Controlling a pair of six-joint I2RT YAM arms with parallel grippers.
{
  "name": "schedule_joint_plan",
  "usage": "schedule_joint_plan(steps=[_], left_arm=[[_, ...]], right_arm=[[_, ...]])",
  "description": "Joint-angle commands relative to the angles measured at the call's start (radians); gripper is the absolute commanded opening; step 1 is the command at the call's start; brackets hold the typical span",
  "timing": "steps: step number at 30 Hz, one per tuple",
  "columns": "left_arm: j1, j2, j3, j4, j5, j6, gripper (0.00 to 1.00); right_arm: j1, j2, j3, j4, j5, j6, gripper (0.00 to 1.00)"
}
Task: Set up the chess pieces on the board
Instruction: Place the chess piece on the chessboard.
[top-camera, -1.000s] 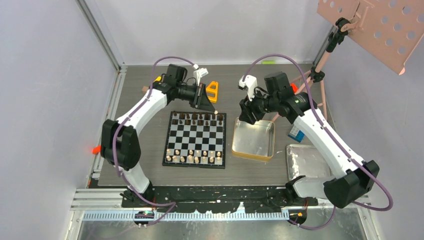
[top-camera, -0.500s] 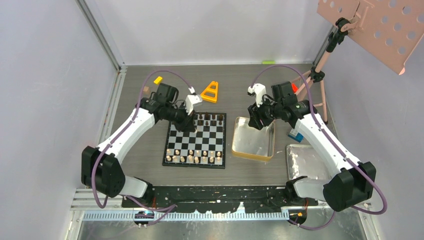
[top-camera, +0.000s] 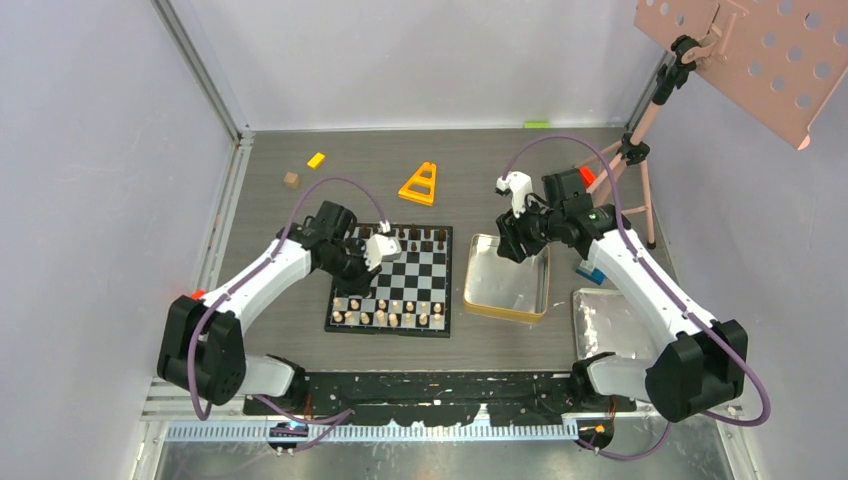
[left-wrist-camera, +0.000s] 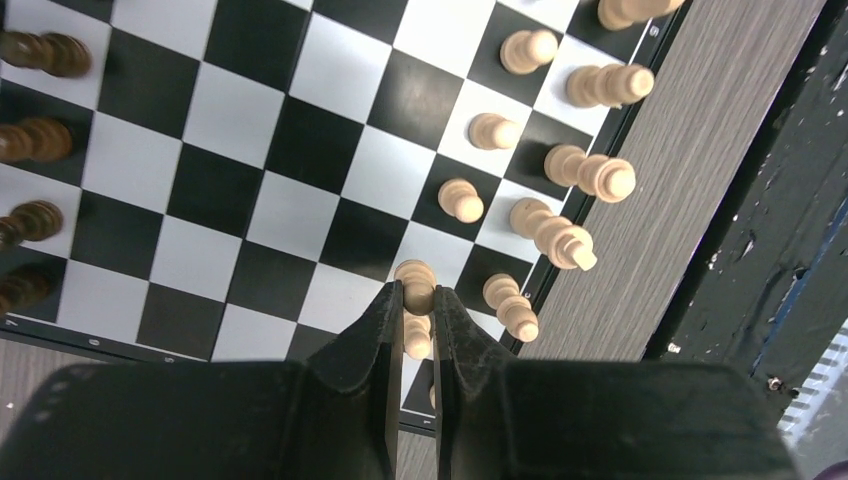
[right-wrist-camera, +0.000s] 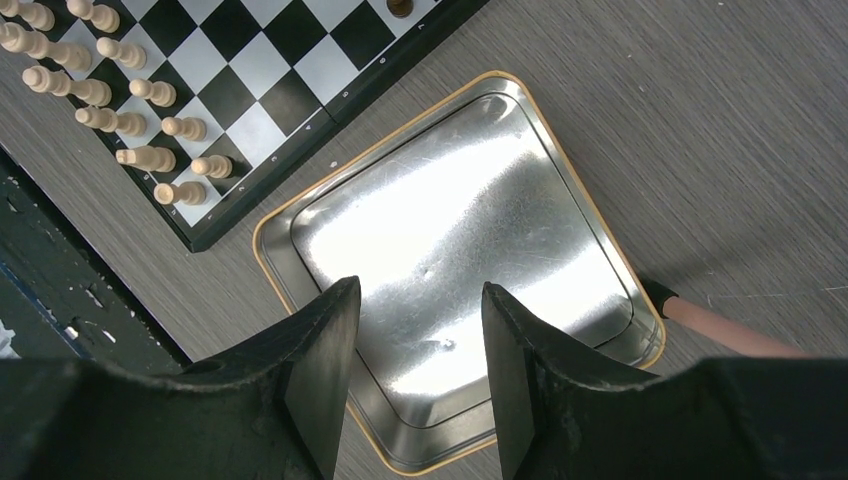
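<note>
The board (top-camera: 393, 277) lies in the middle of the table. Dark chess pieces (top-camera: 400, 238) line its far edge and pale ones (top-camera: 390, 312) fill its two near rows. My left gripper (left-wrist-camera: 417, 292) hangs over the board's near left part, shut on a pale piece (left-wrist-camera: 415, 277) whose round top sticks out past the fingertips. Other pale pieces (left-wrist-camera: 560, 235) stand close on its right, and dark ones (left-wrist-camera: 40, 55) show at the far left. My right gripper (right-wrist-camera: 417, 292) is open over the gold tin (right-wrist-camera: 450, 210), with nothing between its fingers.
The gold tin (top-camera: 507, 278) sits right of the board, with a silver tray (top-camera: 612, 322) further right. An orange triangle (top-camera: 419, 184), a yellow block (top-camera: 316, 159) and a small brown cube (top-camera: 291, 180) lie behind the board. A tripod stand (top-camera: 640, 150) rises at the back right.
My left arm swung from behind the board's far edge, near the orange triangle, toward its near left part. My right gripper shifted slightly right over the tin.
</note>
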Motion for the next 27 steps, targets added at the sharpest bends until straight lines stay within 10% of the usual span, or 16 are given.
schedule_joint_plan(steps=[1,27], left_arm=[[-0.002,-0.043,-0.037,0.054,-0.015,0.069,0.01],[-0.026,-0.015,-0.121,0.112,-0.001,0.083,0.06]], right_arm=[[-0.007,0.016,0.004,0.036,-0.011,-0.001,0.54],[-0.009,0.044,0.014,0.008,-0.008,0.001,0.54]])
